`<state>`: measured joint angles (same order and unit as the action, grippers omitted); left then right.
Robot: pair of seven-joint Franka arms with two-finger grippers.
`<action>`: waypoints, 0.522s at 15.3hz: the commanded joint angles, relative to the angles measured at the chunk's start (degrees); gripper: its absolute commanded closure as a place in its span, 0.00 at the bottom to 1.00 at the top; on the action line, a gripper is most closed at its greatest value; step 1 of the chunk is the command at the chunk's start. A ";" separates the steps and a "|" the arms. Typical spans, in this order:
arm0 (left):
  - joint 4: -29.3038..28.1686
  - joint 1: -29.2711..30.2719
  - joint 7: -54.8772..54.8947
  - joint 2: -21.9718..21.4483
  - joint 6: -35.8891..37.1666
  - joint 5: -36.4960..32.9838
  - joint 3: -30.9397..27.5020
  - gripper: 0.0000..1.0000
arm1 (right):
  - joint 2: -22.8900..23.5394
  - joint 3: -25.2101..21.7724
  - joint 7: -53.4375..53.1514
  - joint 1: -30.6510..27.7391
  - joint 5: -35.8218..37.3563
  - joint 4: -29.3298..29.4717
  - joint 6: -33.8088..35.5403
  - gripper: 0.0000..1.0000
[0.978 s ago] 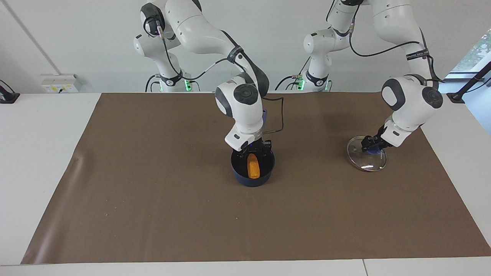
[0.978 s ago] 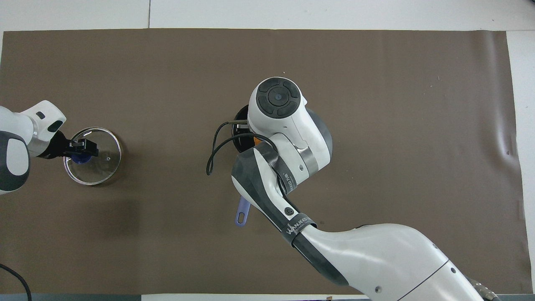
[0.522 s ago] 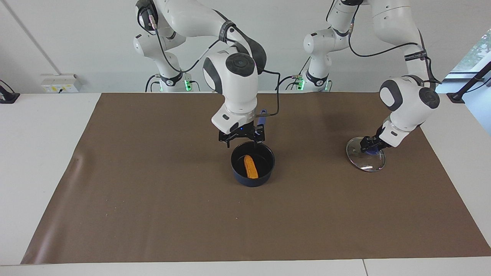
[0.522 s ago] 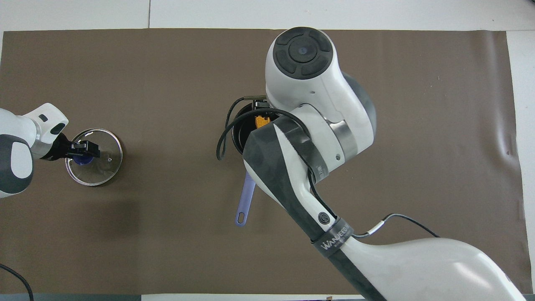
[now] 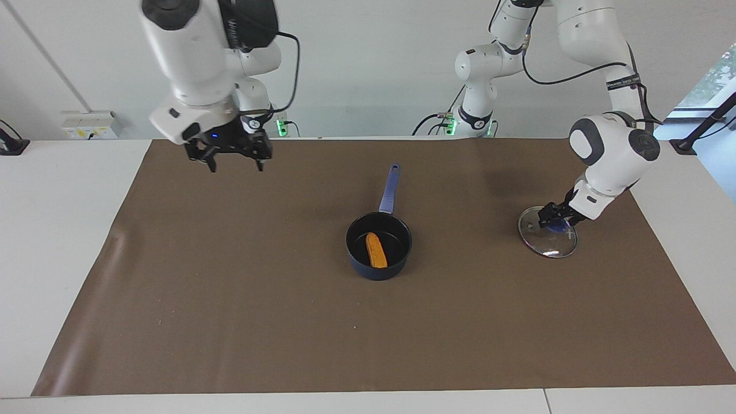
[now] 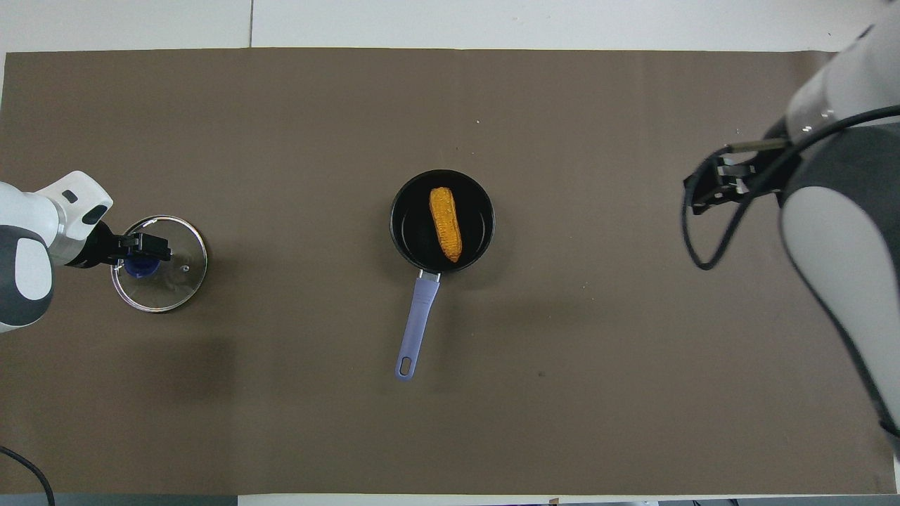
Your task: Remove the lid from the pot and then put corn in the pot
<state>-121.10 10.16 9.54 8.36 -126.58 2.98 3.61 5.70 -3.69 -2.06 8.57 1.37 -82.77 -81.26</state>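
Note:
The dark blue pot (image 5: pixel 376 271) stands uncovered mid-mat, its long handle (image 5: pixel 389 190) pointing toward the robots. The orange-yellow corn (image 5: pixel 376 250) lies inside it; pot (image 6: pixel 406 242) and corn (image 6: pixel 445 223) also show in the overhead view. The glass lid (image 5: pixel 549 242) lies on the mat toward the left arm's end. My left gripper (image 5: pixel 553 218) is down on its blue knob (image 5: pixel 558 227) and open around it; it also shows in the overhead view (image 6: pixel 146 247), on the lid (image 6: pixel 172 277). My right gripper (image 5: pixel 234 164) is open, empty and raised over the right arm's end of the mat (image 6: pixel 703 193).
A brown mat (image 5: pixel 230 299) covers most of the white table (image 5: pixel 52 230). A wall socket box (image 5: pixel 92 123) sits at the table's edge near the right arm's base.
My right gripper let go of the corn in the pot, rose, and swung away to the right arm's end of the mat. My left gripper stayed on the lid's knob.

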 commanded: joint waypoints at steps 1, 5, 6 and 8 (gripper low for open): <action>1.29 0.04 0.22 -1.15 0.54 0.01 0.35 0.00 | -6.48 1.14 4.70 -4.17 0.22 -12.84 -6.26 0.00; 10.33 -0.58 -0.05 -0.89 9.48 0.01 0.52 0.00 | -7.19 0.97 3.30 -4.43 0.13 -14.79 -8.39 0.00; 12.71 -1.62 -0.22 -0.80 12.29 0.01 0.52 0.00 | -7.28 0.97 2.86 -5.83 0.04 -15.05 -8.56 0.00; 15.27 -3.47 -0.49 -1.49 16.26 0.01 0.35 0.00 | -7.11 0.97 3.20 -7.68 -0.66 -14.62 -8.73 0.00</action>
<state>-108.92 8.82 9.53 7.51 -114.83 2.98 4.41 0.40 -3.04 1.24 3.25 1.31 -95.40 -88.38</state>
